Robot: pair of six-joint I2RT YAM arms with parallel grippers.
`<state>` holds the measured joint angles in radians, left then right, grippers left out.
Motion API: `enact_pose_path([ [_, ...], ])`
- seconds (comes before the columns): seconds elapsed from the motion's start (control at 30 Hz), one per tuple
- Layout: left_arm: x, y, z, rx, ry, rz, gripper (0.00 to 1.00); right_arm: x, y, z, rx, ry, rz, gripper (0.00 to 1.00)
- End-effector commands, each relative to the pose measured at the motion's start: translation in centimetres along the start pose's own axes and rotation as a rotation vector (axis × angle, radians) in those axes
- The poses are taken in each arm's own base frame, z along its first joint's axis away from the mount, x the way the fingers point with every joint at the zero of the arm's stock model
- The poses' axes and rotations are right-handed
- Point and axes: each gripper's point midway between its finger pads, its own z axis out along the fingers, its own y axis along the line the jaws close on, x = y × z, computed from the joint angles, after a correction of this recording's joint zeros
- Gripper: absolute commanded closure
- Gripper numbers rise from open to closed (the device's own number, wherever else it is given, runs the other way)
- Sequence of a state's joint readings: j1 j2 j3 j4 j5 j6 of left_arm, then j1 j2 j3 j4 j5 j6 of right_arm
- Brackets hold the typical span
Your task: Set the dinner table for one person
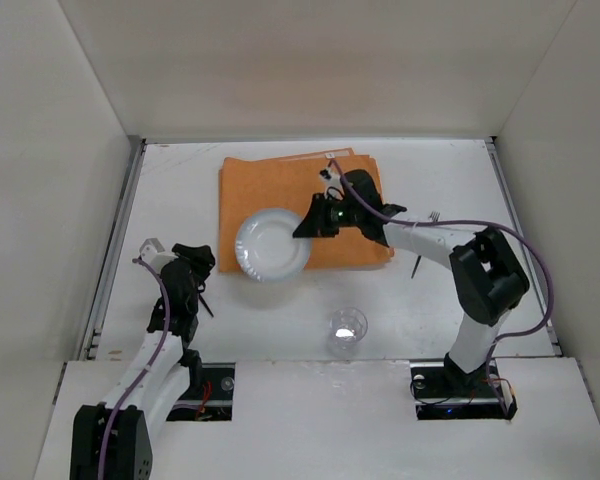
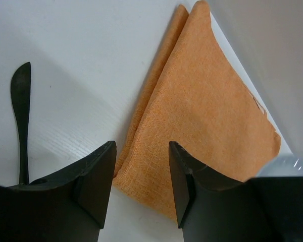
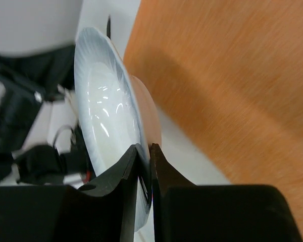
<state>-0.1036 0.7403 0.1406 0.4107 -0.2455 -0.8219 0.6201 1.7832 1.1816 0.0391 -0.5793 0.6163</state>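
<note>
Two grippers seen over the white dinner table (image 1: 180, 190) filling mid-frame, right gripper (image 3: 144, 150) clamped on the rim of the plate (image 1: 270, 246) at centre, by the orange placemat (image 1: 280, 185), left gripper (image 2: 141, 151) held spread at lower left.

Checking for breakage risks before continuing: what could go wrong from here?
The right gripper pinches the plate only by its rim, so it could slip or tip. The plate overlaps the orange placemat; sliding it might bunch the cloth. The clear glass stands near the right arm; a sweep could knock it.
</note>
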Motion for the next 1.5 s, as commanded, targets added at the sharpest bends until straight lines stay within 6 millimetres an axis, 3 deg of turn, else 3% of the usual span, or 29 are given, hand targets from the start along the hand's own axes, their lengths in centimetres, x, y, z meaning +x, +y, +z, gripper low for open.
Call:
enact_pose_path([
  [0.0, -0.8, -0.8, 0.0, 0.027, -0.03, -0.016, 0.57, -8.5, 1.0, -1.0, -0.066, -0.23, 0.033, 0.9],
  [0.17, -0.5, -0.6, 0.1, 0.019, -0.022, -0.012, 0.57, -13.2, -3.5, -0.9, -0.012, -0.332, 0.146, 0.9],
  [0.33, -0.3, -0.8, 0.1, 0.023, -0.016, -0.01, 0.57, -14.5, -7.0, 0.0, 0.05, -0.361, 0.219, 0.9],
  [0.53, -0.3, -0.8, 0.0, 0.025, -0.013, -0.01, 0.57, -13.2, -10.5, 0.5, 0.133, -0.364, 0.272, 0.86],
  [0.73, -0.3, -0.8, 0.0, 0.025, -0.013, -0.01, 0.57, -10.0, -13.8, 0.7, 0.26, -0.294, 0.297, 0.69],
  [0.83, -0.3, -1.0, 0.1, 0.03, -0.015, -0.011, 0.57, -9.4, -14.5, -0.7, 0.345, -0.3, 0.269, 0.57],
  [1.0, -0.3, -0.9, 0.0, 0.031, -0.016, -0.01, 0.57, -10.0, -12.9, -4.2, 0.447, -0.342, 0.17, 0.44],
  [1.1, -0.4, -1.0, 0.0, 0.034, -0.019, -0.011, 0.57, -10.6, -11.0, -7.6, 0.52, -0.404, 0.104, 0.38],
  [1.2, -0.4, -1.2, -0.1, 0.041, -0.018, -0.008, 0.57, -10.0, -8.7, -11.5, 0.585, -0.469, 0.037, 0.39],
  [1.3, -0.4, -1.5, -0.3, 0.054, -0.018, -0.004, 0.58, -6.8, -6.8, -14.5, 0.652, -0.476, -0.029, 0.57],
  [1.37, -0.4, -1.8, -0.4, 0.064, -0.017, -0.001, 0.58, -3.0, -5.6, -16.4, 0.702, -0.453, -0.067, 0.79],
  [1.47, -0.2, -2.1, -0.4, 0.075, -0.013, 0.004, 0.58, 2.9, -3.9, -18.1, 0.738, -0.371, -0.102, 0.91],
])
